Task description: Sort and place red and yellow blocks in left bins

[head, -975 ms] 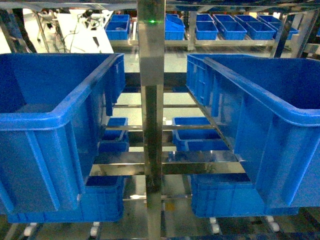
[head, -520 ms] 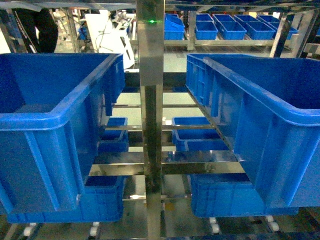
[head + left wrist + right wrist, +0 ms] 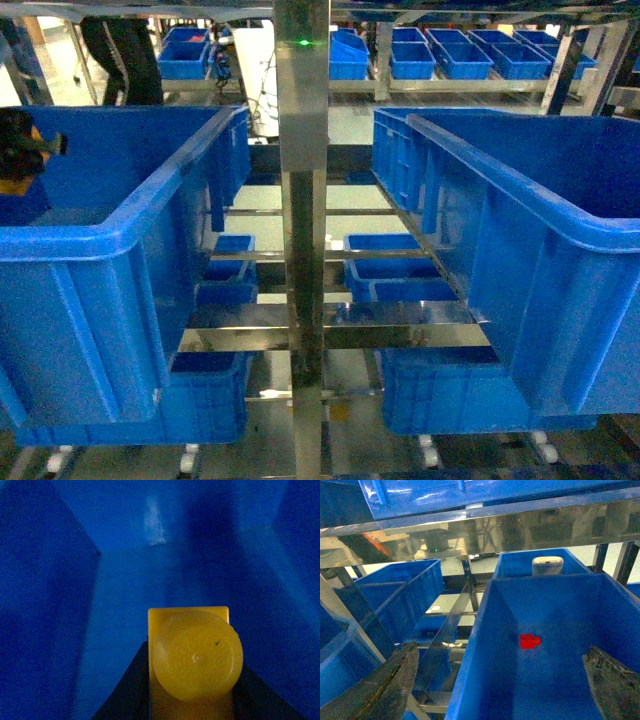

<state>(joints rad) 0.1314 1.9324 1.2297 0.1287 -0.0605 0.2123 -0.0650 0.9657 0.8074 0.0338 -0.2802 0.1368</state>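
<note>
The yellow block [image 3: 195,655] fills the lower middle of the left wrist view, stud toward the camera. My left gripper [image 3: 192,685] is shut on it, with dark fingers [image 3: 127,692] on either side. Below it lies the blue floor of the left bin [image 3: 150,580]. In the head view, the left gripper [image 3: 22,148] shows at the far left edge, inside the left bin [image 3: 130,225]. The red block [image 3: 530,641] lies on the floor of a blue bin [image 3: 470,670] in the right wrist view. My right gripper [image 3: 500,687] hangs open above that bin, clear of the red block.
A steel rack post [image 3: 303,200] stands between the left bin and the large right bin [image 3: 540,250]. Smaller blue bins [image 3: 385,270] sit on lower shelves. A white cylinder [image 3: 547,565] rests in the bin behind the red block. A person [image 3: 125,60] stands far back left.
My left gripper has come into the head view at the far left, inside the left bin. The person in the background has walked to the right.
</note>
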